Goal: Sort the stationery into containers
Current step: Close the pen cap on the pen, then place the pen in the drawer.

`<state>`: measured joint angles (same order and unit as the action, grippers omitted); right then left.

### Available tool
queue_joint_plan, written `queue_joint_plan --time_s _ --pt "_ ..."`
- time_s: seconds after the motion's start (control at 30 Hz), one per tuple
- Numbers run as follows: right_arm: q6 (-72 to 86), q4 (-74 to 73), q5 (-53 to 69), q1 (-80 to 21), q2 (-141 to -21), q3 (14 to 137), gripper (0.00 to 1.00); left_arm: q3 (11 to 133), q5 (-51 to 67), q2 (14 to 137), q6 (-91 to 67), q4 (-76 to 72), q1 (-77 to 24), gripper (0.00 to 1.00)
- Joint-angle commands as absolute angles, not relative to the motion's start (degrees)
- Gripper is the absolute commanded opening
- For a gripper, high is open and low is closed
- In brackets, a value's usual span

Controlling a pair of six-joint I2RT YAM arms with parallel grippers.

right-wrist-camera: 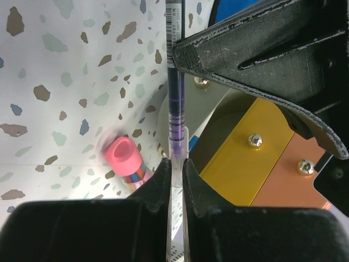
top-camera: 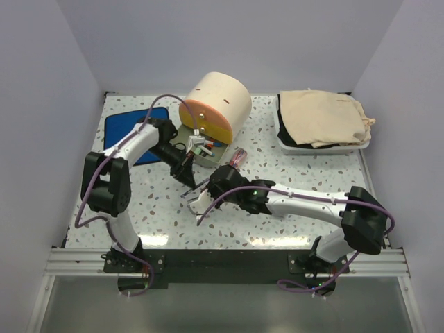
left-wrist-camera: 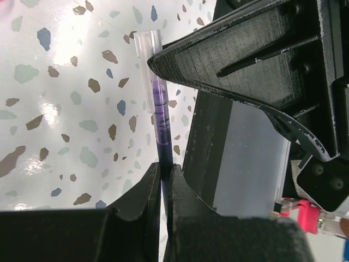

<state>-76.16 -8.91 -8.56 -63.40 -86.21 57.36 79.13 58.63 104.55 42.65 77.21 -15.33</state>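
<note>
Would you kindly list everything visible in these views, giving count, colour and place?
pen: one, dark with purple ink and a clear cap, held between both grippers
pink tube: one, pink, on the table near the drawer
cabinet: one, beige with an orange face, far centre
open drawer: one, greyish, before the cabinet, small items inside
blue board: one, blue, far left
white tray: one, far right
beige bag: one, in the tray
table: one, speckled white
left gripper: black, shut on pen
right gripper: black, shut on pen

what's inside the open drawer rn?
The drawer holds a few small items, white, green, red; too small to identify. The left arm covers its left part.
</note>
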Motion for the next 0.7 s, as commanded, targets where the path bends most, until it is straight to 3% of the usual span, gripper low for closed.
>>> queue_joint_plan --time_s 0.0,0.07,0.37,0.5,0.67 --pt "-70.2 -8.3 -11.2 -65.6 -85.7 60.1 0.20 78.4 64.6 96.8 45.6 75.5 -17.1 0.00" --pt "-68.7 -9.3 -13.5 -65.6 -83.6 58.8 0.33 77.2 62.3 96.0 46.6 75.4 -17.2 0.00" --pt "-60.7 -18.3 -19.8 -61.8 -73.2 58.2 0.60 75.0 57.2 93.6 49.9 75.4 -17.3 0.00" --pt "-51.5 -25.6 -16.1 -54.8 -67.9 64.8 0.62 75.2 54.0 92.9 49.7 74.1 -17.3 0.00" --pt "-34.6 -28.9 -9.4 -42.6 -64.2 70.7 0.66 78.5 40.8 90.1 49.7 68.0 -17.5 0.00"
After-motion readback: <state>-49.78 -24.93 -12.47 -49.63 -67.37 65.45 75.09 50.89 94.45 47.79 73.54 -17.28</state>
